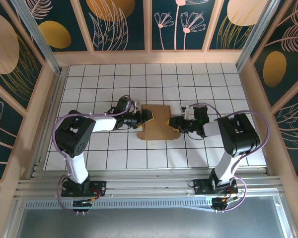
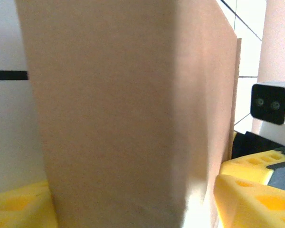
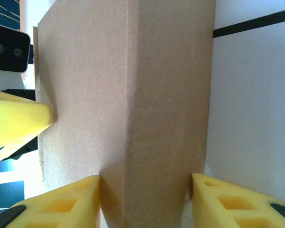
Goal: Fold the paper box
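The paper box fills the room within the right gripper's jaws.

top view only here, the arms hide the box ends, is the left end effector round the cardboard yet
Observer: Yes; in its wrist view the box sits between the left end effector's fingers, with a bright gap at one finger.
Operator: and the right one
Observer: The right end effector straddles a creased panel; whether it pinches, I cannot tell.
Operator: how near are the two
Observer: The right wrist view shows a left finger against that same panel.
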